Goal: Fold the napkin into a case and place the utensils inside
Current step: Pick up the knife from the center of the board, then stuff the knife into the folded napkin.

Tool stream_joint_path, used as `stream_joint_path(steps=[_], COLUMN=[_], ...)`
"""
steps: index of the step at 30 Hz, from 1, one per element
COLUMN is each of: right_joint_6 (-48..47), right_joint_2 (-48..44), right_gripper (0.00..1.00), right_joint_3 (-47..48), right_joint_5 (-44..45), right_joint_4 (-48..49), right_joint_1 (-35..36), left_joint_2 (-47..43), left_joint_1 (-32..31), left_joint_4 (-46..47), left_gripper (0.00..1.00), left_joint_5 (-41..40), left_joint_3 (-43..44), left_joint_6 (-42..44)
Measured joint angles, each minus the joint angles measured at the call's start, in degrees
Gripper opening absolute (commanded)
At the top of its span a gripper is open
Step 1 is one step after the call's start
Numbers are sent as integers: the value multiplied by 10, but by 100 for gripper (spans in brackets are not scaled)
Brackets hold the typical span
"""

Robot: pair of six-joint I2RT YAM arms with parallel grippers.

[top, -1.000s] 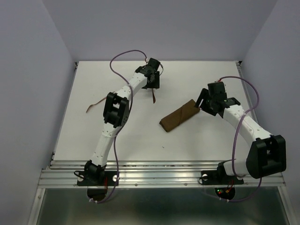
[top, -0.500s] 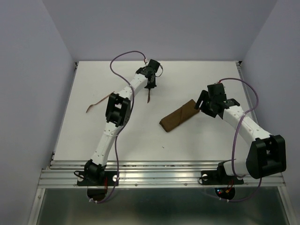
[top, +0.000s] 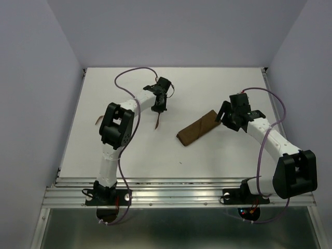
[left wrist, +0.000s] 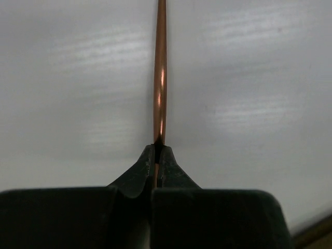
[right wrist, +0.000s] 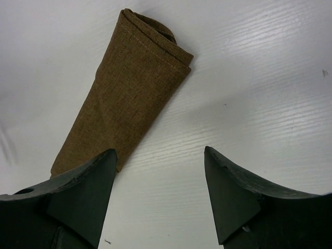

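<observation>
A white counter (top: 218,155) is filling the middle of the top view, with pale lavender walls (top: 36,88) rising around it at nine, twelve and three o'clock. A ribbed aluminium rail (top: 176,193) is running along its six o'clock edge. A tiny dark speck (top: 180,164) is lying on the surface toward six o'clock.

Tabletop (top: 207,155): white, flat.
Case (top: 198,128): lies folded, right of centre.
Utensil (top: 97,121): lies near left edge.
</observation>
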Motion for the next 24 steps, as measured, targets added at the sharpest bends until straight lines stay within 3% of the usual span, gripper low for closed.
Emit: stream_joint_path(steps=[4, 8, 15, 22, 24], right_joint_6=[5, 9, 8, 3, -1], right_joint_2=[2, 30, 60, 168, 195], right_gripper=[75, 73, 71, 69, 63], right_joint_3=[-6, -3, 10, 92, 108], right_joint_5=[-3, -4, -1, 9, 11], right_joint_4=[-2, -2, 0, 11, 11], right_joint_1=[0, 0, -2, -15, -19], left_joint_2=[-110, -209, -287, -288, -286], left_joint_1=[-16, -33, -68, -125, -142], left_joint_4=[11, 16, 32, 33, 32], left_gripper=[0, 0, 0, 0, 0], left_joint_5=[25, 51, 83, 100, 102], left_joint_3=[-128, -200, -234, -235, -233], left_joint_6=[12, 25, 35, 37, 37])
